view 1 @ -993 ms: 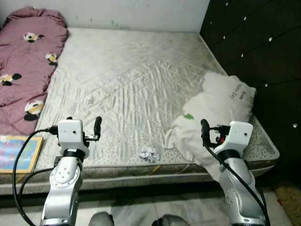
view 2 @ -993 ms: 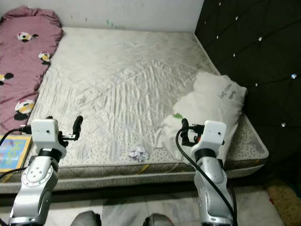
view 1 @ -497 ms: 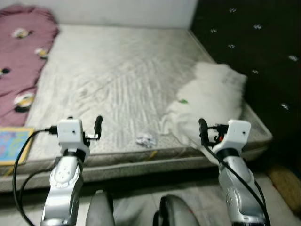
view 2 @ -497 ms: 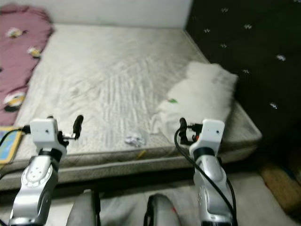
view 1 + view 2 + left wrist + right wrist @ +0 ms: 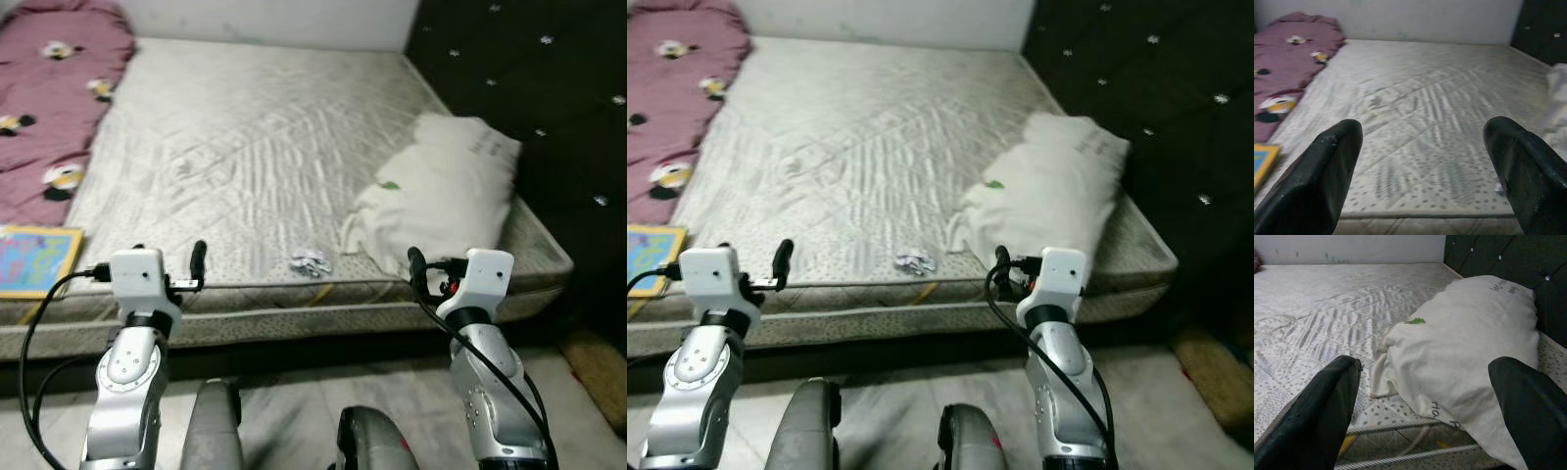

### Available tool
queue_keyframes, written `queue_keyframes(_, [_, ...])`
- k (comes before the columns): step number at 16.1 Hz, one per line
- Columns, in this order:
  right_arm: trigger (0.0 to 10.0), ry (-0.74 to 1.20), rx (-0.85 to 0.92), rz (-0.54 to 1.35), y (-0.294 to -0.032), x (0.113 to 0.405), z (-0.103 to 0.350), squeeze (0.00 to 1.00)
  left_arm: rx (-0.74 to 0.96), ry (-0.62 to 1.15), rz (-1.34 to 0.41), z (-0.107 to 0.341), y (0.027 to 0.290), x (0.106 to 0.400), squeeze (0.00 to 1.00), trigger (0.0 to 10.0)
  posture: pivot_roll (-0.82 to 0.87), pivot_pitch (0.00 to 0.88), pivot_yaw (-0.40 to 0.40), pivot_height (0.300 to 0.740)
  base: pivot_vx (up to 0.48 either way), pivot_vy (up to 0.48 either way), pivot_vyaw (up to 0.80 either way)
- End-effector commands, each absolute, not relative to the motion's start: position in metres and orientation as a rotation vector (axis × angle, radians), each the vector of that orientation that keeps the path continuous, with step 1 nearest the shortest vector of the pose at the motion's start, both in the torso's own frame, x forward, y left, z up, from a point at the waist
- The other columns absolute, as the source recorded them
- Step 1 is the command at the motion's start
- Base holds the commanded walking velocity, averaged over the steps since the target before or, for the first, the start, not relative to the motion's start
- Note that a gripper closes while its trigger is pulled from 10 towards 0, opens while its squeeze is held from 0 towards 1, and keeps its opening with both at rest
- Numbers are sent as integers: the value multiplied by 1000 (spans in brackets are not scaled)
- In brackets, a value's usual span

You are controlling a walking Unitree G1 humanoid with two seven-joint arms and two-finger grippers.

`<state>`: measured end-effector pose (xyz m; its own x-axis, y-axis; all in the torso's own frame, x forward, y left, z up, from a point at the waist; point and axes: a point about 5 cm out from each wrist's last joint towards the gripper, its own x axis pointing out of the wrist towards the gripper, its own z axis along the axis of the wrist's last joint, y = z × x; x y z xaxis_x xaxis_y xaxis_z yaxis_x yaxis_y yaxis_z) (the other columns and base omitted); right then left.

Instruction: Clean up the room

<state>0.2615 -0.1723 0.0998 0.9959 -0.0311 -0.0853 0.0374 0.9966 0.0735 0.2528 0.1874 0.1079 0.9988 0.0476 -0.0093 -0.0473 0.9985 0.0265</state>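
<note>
We stood at the side edge of the mattress (image 5: 265,127), both arms raised before it. Our left gripper (image 5: 1422,181) and right gripper (image 5: 1425,416) each had fingers spread wide, holding nothing. A crumpled paper scrap (image 5: 311,262) lay near the side edge, beside the white pillow (image 5: 446,191) at the headboard-side corner.

The mattress (image 5: 265,147), in the middle of the frame, is quilted cloth with a pale, slightly shiny stitched pattern. At the upper left lies a matt maroon cloth blanket (image 5: 54,93) printed with cartoon faces. The white pillow (image 5: 446,191) at the right is soft, wrinkled cloth. Behind it, at the upper right, the dark headboard (image 5: 529,78) is tufted padding with shiny studs. A crumpled piece of paper (image 5: 312,261) lies near the mattress edge. The arms are smooth silver metal, and the left gripper (image 5: 1422,183) and right gripper (image 5: 1425,416) have matt black fingers.
</note>
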Motion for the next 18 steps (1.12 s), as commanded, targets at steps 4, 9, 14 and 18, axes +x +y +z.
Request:
queue_keyframes(4, [10000,51,57,-23,-173,264,107,0,19,-5,21,112,183,256,0,10000,-27,66,-98,651,366,0,713])
queue_keyframes(9, [10000,53,54,-18,-173,266,106,0,15,-1,21,111,182,256,0,10000,-26,62,-103,651,370,0,168])
queue_keyframes(14, [10000,53,52,-12,-173,266,106,0,12,6,21,109,182,254,0,10000,-25,59,-105,651,362,0,0])
queue_keyframes(18, [10000,53,59,-18,-174,267,106,0,12,68,31,100,179,254,0,10000,-21,61,-107,651,169,0,0])
